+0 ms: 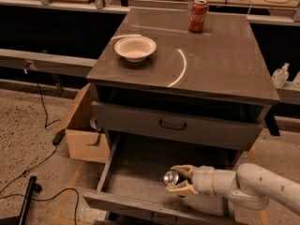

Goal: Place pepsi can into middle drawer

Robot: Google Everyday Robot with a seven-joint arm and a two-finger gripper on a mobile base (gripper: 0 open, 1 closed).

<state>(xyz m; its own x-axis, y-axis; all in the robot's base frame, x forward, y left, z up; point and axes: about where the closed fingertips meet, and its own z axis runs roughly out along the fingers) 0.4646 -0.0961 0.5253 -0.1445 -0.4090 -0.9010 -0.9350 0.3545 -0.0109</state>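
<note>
The middle drawer [136, 175] is pulled open below the closed upper drawer, its dark flat floor bare. My gripper [177, 179] reaches in from the right over the drawer's right front part. It is shut on the pepsi can [170, 177], which lies sideways with its shiny silver end facing left. The can's body is mostly hidden between the cream fingers [183, 188]. The can hangs low above the drawer floor; I cannot tell whether it touches.
A red Coca-Cola can [198, 15] stands at the back of the cabinet top [215, 60]. A white bowl [135, 48] sits at its left. A cardboard box [82, 130] stands on the floor left of the cabinet. Cables lie on the floor at left.
</note>
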